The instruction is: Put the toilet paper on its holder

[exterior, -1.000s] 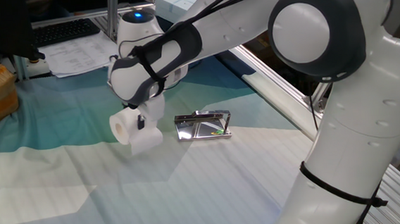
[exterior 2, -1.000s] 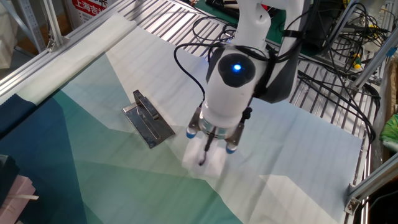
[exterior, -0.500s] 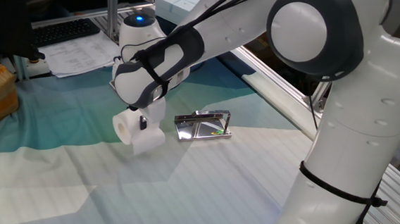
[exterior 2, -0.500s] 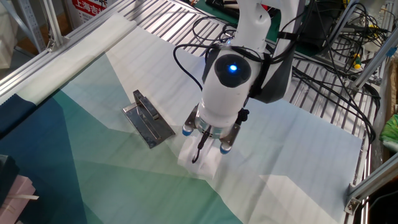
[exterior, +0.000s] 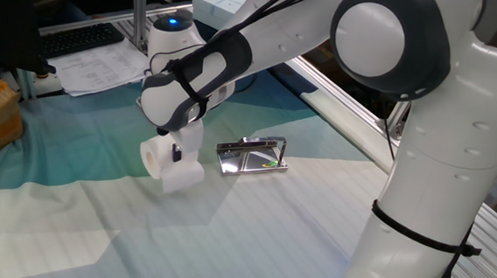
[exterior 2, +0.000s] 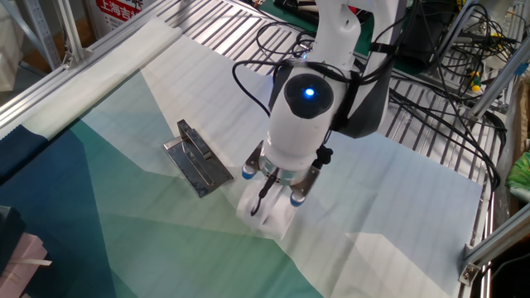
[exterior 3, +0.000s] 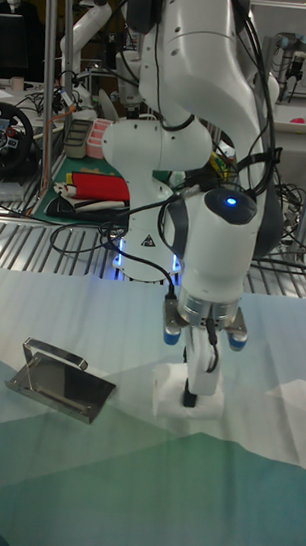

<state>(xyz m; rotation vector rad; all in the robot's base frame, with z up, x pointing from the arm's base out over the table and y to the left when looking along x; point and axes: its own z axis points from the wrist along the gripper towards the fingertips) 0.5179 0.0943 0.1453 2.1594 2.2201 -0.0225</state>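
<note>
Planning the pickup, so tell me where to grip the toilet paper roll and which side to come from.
Grip the toilet paper across its round outer wall, coming straight down from above. It hangs on its side above the cloth with the hollow core facing sideways, so the curved sides are free. The tool already sits over it that way; it has closed on the roll. The holder lies apart, beside it.

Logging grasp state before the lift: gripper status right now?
Gripper: down on the toilet paper, fingers at the roll; looks shut on it, roll just above the cloth. Holder untouched beside it.
</note>
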